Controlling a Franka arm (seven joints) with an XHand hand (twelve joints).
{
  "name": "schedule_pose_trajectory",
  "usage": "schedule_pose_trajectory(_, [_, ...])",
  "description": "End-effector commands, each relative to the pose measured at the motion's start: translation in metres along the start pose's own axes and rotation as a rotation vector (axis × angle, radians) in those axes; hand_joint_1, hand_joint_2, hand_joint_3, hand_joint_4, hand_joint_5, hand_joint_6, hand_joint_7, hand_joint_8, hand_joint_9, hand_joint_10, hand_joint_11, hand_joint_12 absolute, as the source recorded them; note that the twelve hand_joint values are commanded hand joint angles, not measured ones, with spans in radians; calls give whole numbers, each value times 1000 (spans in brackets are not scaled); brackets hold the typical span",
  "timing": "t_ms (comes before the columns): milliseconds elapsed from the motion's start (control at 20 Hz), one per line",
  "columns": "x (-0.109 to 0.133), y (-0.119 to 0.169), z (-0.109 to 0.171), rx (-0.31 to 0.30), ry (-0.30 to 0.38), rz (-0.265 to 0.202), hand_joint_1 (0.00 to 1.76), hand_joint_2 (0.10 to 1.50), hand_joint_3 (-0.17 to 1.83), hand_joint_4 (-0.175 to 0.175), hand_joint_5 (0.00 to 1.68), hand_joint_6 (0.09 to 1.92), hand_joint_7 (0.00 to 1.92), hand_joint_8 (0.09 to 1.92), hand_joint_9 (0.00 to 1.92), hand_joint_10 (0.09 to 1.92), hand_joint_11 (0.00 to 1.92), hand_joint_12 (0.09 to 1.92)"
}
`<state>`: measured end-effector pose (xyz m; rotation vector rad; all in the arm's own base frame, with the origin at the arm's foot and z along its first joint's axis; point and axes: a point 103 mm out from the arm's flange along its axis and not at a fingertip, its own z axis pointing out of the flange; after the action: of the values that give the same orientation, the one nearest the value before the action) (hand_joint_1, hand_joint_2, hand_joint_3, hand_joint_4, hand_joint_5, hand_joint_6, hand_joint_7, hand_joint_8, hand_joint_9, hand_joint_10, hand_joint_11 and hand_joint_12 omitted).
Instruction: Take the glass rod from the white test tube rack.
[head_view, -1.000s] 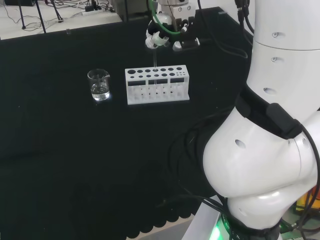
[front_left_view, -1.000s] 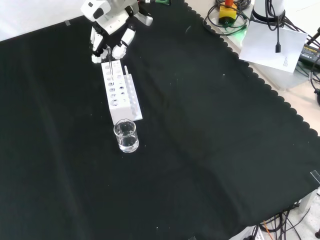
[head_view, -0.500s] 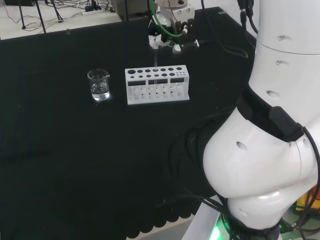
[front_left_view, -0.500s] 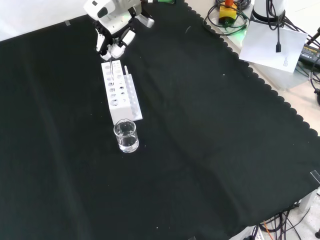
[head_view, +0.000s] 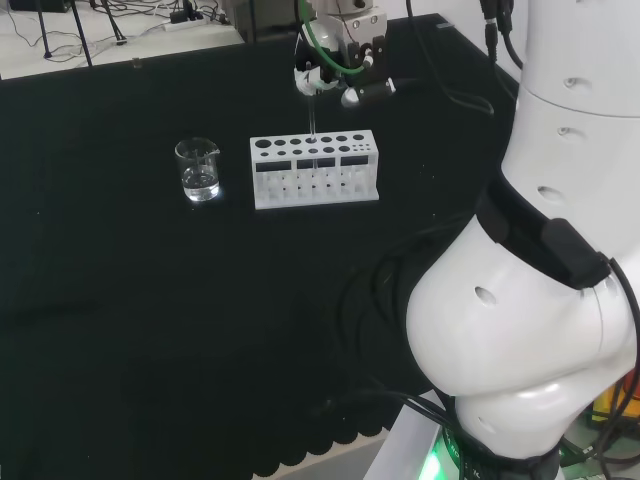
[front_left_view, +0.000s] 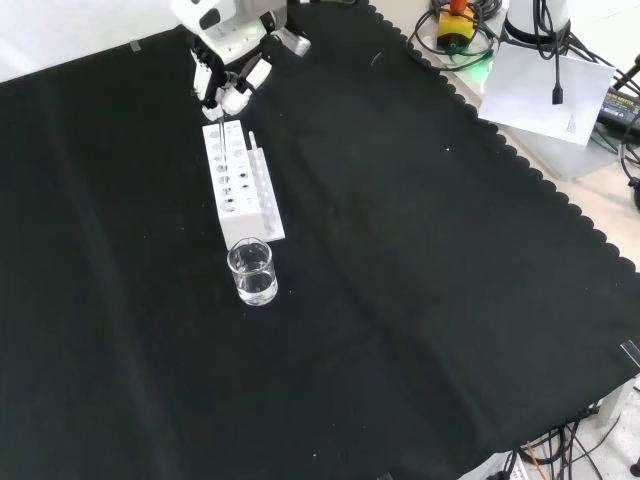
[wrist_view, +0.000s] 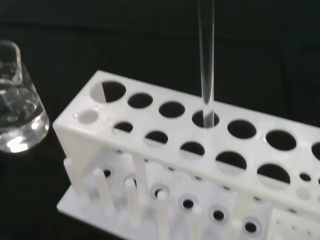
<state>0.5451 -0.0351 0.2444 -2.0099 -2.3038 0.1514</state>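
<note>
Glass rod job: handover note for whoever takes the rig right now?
Hand: above the far side of the rack in the head view, fingers curled round the top of the glass rod.
Rod: upright, lower end still in a hole of the white rack, wrist view.
Beaker with clear liquid: left of the rack in the head view, untouched.
Done: rod gripped.
Left: lift it straight up until it is free of the rack.

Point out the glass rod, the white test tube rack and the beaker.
glass rod (wrist_view: 205, 60), wrist view, mid shaft above the rack hole.
white test tube rack (head_view: 316, 172), head view, front face.
beaker (front_left_view: 251, 272), front view, glass wall.
</note>
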Motion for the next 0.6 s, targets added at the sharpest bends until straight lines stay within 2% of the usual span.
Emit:
schedule_pose_trajectory(50, [14,-17,-36,-245,36,-30,1298,1143,-175,-175,1193,383,1080,1182,1577,984,1603,723])
schedule_pose_trajectory(350, [15,-26,-64,-269,79,-33,1303,1133,-175,-175,1224,315,1104,1146,1594,947,1621,702])
schedule_pose_trajectory(600, [24,-33,-84,-229,68,-22,1303,1134,-175,-175,1229,303,1099,1155,1601,945,1627,702])
